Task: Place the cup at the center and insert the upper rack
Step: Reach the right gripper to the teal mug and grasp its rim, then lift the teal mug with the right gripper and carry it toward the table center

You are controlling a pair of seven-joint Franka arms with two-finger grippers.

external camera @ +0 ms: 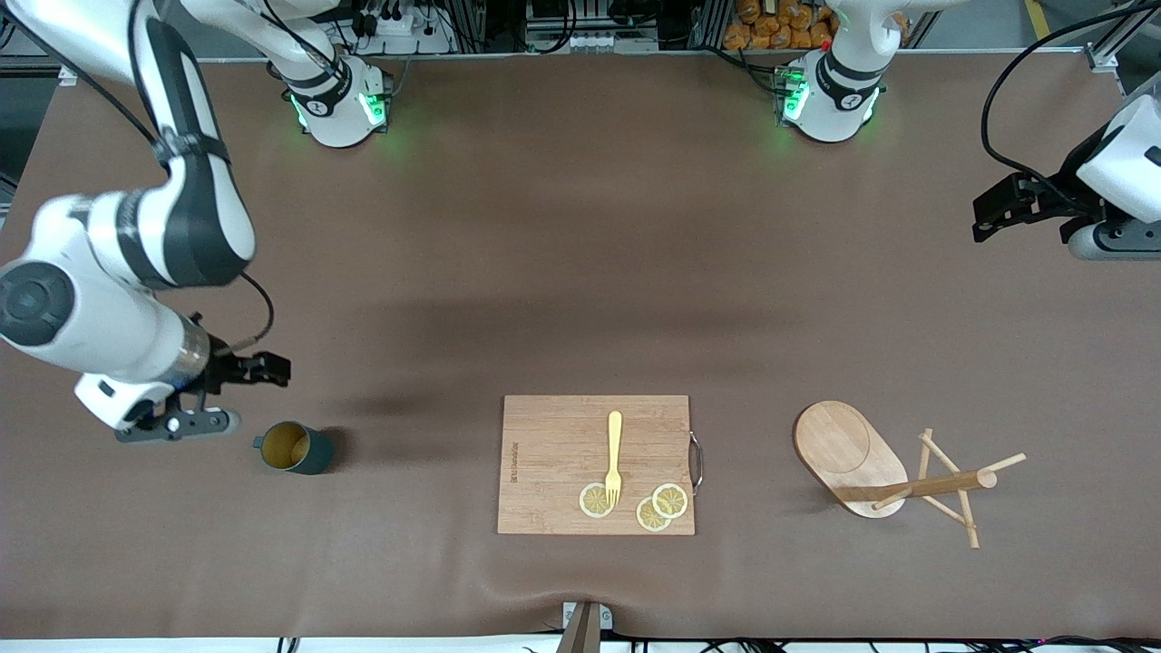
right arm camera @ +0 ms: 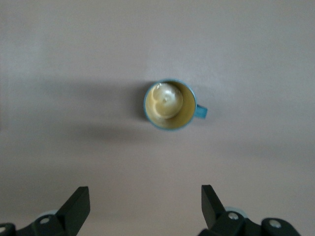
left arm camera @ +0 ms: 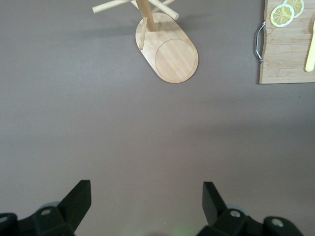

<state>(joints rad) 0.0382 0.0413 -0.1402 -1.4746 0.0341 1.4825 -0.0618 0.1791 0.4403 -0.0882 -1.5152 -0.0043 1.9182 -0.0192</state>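
We saw the dark teal cup [external camera: 295,448] upright, handle toward the right arm's end. The upper rack [external camera: 893,475] stood upright. Right claw [external camera: 238,381] and left claw [external camera: 1007,209] were released.

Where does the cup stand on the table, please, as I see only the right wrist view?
Observer: The cup stands upright toward the right arm's end of the table, beside the cutting board.
Operator: What lies on that board?
Observer: A yellow fork and three lemon slices.
Operator: And where is the mug tree?
Observer: The mug tree stands toward the left arm's end; the open left pincer hangs over bare table there. The open right pincer is over the table beside the cup.
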